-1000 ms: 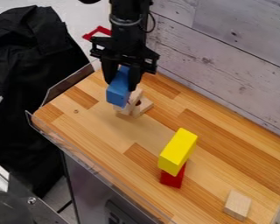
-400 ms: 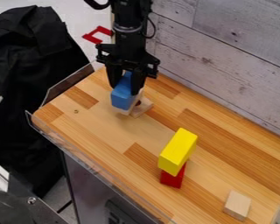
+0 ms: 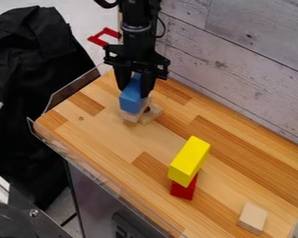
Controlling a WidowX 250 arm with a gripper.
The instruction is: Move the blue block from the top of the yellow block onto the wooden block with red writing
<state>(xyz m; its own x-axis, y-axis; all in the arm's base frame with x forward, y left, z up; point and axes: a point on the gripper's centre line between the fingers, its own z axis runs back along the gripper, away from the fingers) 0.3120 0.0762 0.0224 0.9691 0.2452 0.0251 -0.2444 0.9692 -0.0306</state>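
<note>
The gripper (image 3: 135,93) hangs over the back left part of the wooden table, shut on a blue block (image 3: 132,98). Directly below the blue block is a light wooden piece (image 3: 132,116), largely hidden by it; whether the two touch I cannot tell. Beside that piece, on its right, lies another light wooden piece (image 3: 152,113) with a dark round hole.
A long yellow block (image 3: 189,161) rests tilted on a red block (image 3: 184,189) near the middle front. A plain wooden block (image 3: 253,217) lies at the lower right. Low clear walls edge the table (image 3: 108,139), and a plank wall (image 3: 239,60) stands behind.
From a second ago, the gripper and blue block have shifted slightly right, with the block now covering more of the light wooden piece under it. The other blocks have not moved.
</note>
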